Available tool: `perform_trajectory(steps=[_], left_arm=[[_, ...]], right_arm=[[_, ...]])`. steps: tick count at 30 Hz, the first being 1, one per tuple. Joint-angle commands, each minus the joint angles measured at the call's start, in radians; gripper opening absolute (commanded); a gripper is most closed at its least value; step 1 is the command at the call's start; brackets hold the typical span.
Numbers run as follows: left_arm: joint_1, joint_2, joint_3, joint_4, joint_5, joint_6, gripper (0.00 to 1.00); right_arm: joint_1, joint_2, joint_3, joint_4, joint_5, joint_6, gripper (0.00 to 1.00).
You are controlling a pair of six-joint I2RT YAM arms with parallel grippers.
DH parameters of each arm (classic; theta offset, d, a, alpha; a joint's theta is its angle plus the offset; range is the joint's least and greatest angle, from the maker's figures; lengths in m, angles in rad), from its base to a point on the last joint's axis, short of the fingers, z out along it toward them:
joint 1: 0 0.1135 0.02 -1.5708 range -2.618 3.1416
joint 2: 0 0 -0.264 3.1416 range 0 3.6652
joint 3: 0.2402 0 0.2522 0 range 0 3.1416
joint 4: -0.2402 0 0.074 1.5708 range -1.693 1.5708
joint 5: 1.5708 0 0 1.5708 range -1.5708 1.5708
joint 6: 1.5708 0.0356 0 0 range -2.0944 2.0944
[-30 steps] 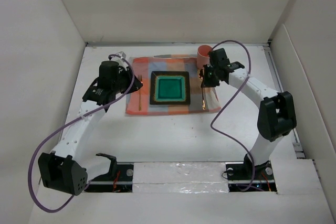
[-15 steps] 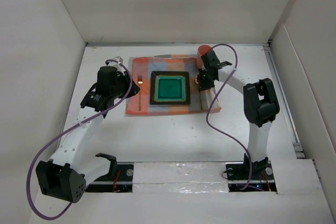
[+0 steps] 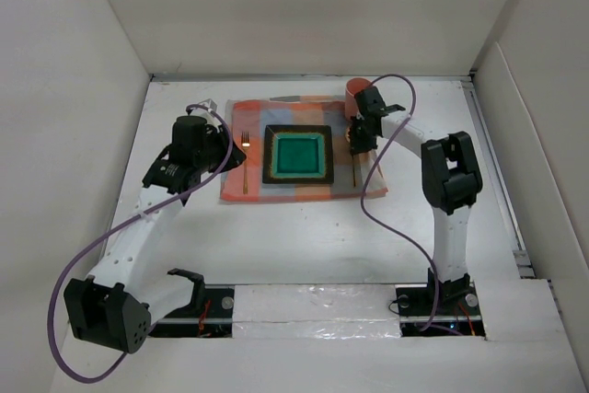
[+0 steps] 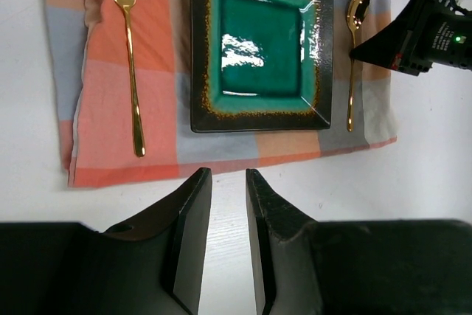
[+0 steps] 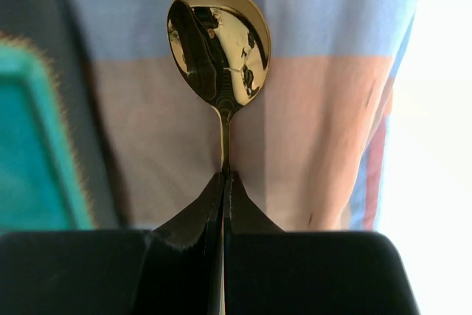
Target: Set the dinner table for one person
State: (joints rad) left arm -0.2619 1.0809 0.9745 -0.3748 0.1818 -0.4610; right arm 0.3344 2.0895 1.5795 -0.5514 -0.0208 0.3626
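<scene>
The counter (image 3: 304, 236) is a wide white surface walled by upright white panels. An orange-and-grey checked cloth (image 4: 99, 134) is spread flat on its far middle part.

At the centre of the cloth sits a square plate (image 4: 259, 42), teal inside with a dark speckled rim. A gold fork (image 4: 131, 57) lies on the cloth to the left of the plate, parallel to its edge, with the tines pointing toward the far side. A gold spoon (image 5: 219, 42) lies along the right strip of the cloth, just beside the plate, with its bowl pointing the far way too. A terracotta cup (image 3: 354, 89) stands at the far right corner of the cloth.

The right pincer (image 5: 223, 182) is pressed together on the neck of the spoon, just below the bowl. The handle runs on past the fingertips toward the near side. From the wrist view I cannot tell whether the spoon rests on the cloth or hangs a little above it. The right arm reaches in from the right over the cup's corner.

The left pincer (image 4: 227, 175) hovers above the cloth near the fork, to the left of the plate. Its two dark fingers (image 4: 193, 212) are set narrowly apart with nothing between them. From the top view it sits over the left side of the cloth.
</scene>
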Motion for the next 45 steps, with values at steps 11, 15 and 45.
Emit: perform_trajectory(steps=[11, 15, 45], left_arm=[[0.003, 0.01, 0.001, 0.024, -0.002, 0.002, 0.24], [0.003, 0.007, 0.016, 0.02, -0.002, 0.002, 0.25], [0.003, -0.2, 0.454, 0.019, -0.409, -0.11, 0.46]], right_arm=[[0.005, -0.06, 0.008, 0.044, 0.047, 0.018, 0.3], [0.025, -0.152, -0.047, 0.048, 0.05, 0.039, 0.38], [0.023, -1.207, -0.073, 0.039, 0.39, 0.091, 1.0]])
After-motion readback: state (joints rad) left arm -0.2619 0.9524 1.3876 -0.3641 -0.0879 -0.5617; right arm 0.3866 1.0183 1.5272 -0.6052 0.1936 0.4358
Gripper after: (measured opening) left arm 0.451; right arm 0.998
